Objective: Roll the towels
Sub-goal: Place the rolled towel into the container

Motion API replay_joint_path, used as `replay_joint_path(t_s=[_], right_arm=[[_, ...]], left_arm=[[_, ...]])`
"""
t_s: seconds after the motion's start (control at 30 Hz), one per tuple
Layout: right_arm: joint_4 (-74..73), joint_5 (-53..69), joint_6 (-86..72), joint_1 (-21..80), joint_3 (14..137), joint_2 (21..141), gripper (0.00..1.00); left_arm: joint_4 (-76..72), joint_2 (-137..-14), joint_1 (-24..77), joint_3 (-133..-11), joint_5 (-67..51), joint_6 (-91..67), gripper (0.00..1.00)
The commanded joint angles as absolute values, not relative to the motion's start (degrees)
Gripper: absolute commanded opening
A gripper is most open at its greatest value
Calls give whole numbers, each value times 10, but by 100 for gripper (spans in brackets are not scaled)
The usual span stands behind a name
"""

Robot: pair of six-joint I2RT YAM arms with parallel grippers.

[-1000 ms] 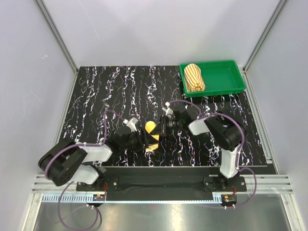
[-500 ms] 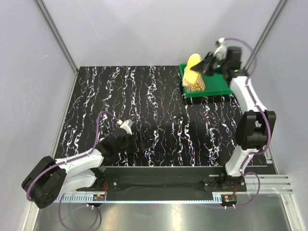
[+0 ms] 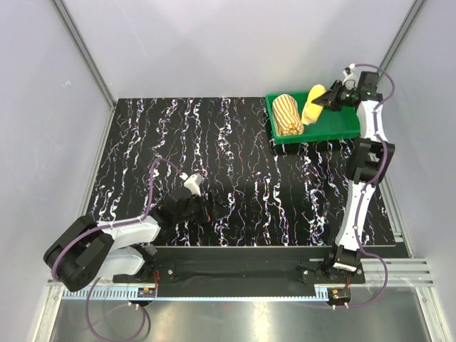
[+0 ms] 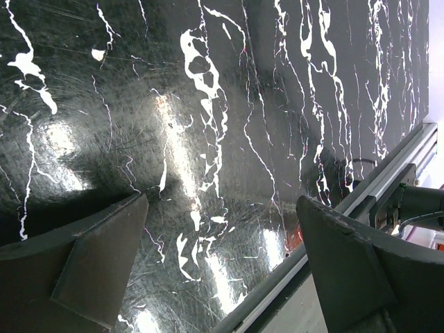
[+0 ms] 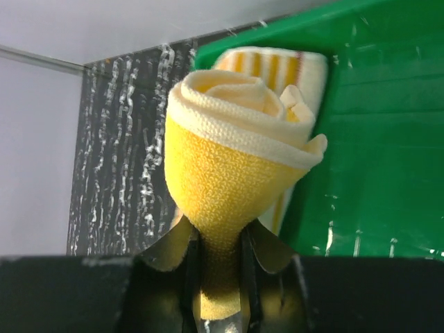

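Observation:
The yellow towel (image 3: 313,104) is rolled up and hangs above the green tray (image 3: 335,125), pinched at one end by my right gripper (image 3: 326,101). In the right wrist view the jaws of that gripper (image 5: 220,270) are shut on the narrow end of the yellow roll (image 5: 229,159). The striped towel (image 3: 288,114) lies rolled in the tray's left part, and it shows behind the yellow roll (image 5: 277,66). My left gripper (image 3: 203,212) sits low near the table's front edge. Its jaws (image 4: 222,267) are open with only the marbled tabletop between them.
The green tray (image 5: 374,139) stands at the table's back right corner. The black marbled tabletop (image 3: 214,142) runs to a metal rail (image 4: 374,194) along the near edge. Grey walls and frame posts enclose the back and sides.
My right arm has carried the yellow roll from the middle of the table out to above the tray. The left gripper has opened a little wider and stayed near the front edge.

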State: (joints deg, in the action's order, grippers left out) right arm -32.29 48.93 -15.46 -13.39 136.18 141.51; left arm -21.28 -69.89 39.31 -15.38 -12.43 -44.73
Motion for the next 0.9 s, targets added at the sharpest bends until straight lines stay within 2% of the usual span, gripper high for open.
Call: replay_joint_path(t_s=[0.0,0.23,0.47,0.6,0.77,0.87], right_arm=[[-413,529,-120,-138,1483,1498,11],[-430,526,-105,-140,1526,1578,9],[-494,396,-45,-121,1550,1612,9],[-481,382,-47,-105,1544,1618,11],[-457,328,-27,-71,1543,1614,20],[-429,286,-32,-66,1523,1602,44]], left_arm=[[-177,-720,393,-144,-123,-427,98],[-176,-743,393,-156,-120,-427,97],[-174,-754,393,-163,-118,-426,96],[-172,-760,393,-167,-118,-425,96],[-171,-768,393,-171,-119,-424,95],[-171,-773,393,-174,-120,-423,94]])
